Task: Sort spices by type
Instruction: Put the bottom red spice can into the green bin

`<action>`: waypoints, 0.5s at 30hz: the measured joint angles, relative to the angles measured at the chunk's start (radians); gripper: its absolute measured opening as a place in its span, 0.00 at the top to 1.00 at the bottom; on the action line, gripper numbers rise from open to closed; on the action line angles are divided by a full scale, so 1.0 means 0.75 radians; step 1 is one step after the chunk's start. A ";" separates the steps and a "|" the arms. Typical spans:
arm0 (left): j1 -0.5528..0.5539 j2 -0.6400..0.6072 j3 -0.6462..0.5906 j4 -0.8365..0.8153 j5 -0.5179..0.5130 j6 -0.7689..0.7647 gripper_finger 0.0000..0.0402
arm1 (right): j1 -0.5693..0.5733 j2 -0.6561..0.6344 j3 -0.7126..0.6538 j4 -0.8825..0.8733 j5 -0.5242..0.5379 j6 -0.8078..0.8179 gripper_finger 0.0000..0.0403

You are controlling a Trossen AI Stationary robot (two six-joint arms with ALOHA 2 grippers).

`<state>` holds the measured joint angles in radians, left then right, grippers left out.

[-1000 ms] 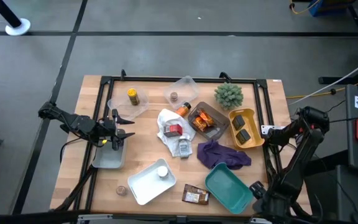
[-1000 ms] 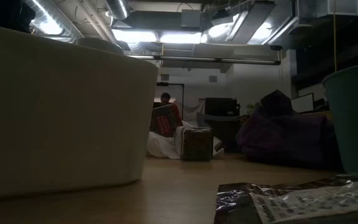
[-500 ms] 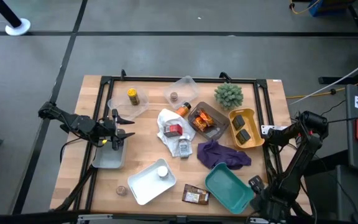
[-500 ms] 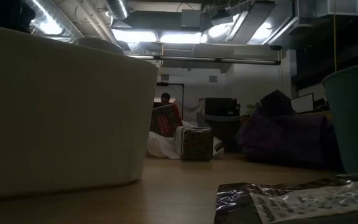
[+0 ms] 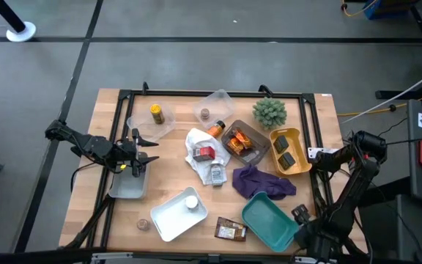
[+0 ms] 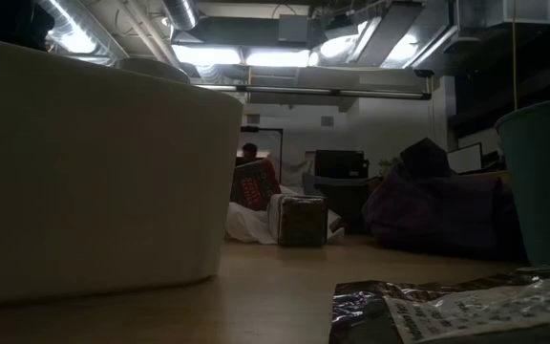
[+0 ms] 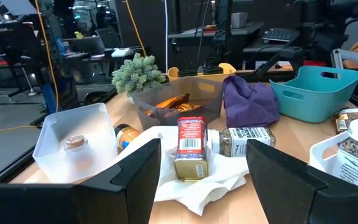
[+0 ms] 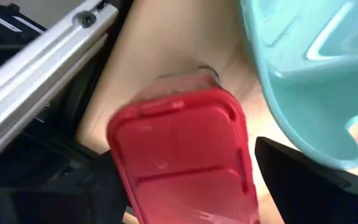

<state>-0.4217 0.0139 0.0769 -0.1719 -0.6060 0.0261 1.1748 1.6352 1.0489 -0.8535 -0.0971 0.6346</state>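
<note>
My right gripper stands at the table's near right corner beside the teal tray, shut on a red-capped jar. My left gripper hovers open over the grey tray, touching nothing. A red box stands on the white cloth, and a jar lies beside it. A yellow jar sits in a clear tray. A white-capped jar stands in the white tray. Orange packets fill the brown tray. Dark packets lie in the yellow tray. My right gripper has the red-capped jar between its two fingers, which come from above and point down. The red cap fills the gap between them, facing the wrist. The jar stands upright along the fingers. I cannot tell whether its base is off the table.
A green plant stands at the far side and a purple cloth lies mid-table. A flat packet and a small jar lie near the near edge. A black frame rail runs close beside the right gripper.
My right gripper has shifted slightly toward the table's far left, closer to the teal tray. The left arm and the other objects have kept still.
</note>
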 joint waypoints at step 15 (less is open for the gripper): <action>0.000 0.000 0.000 0.000 0.000 0.000 0.44 | -0.003 0.000 0.001 0.059 -0.033 0.017 0.21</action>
<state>-0.4217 0.0139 0.0769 -0.1719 -0.6060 0.0261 1.1725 1.6352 1.0496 -0.8089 -0.1215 0.6472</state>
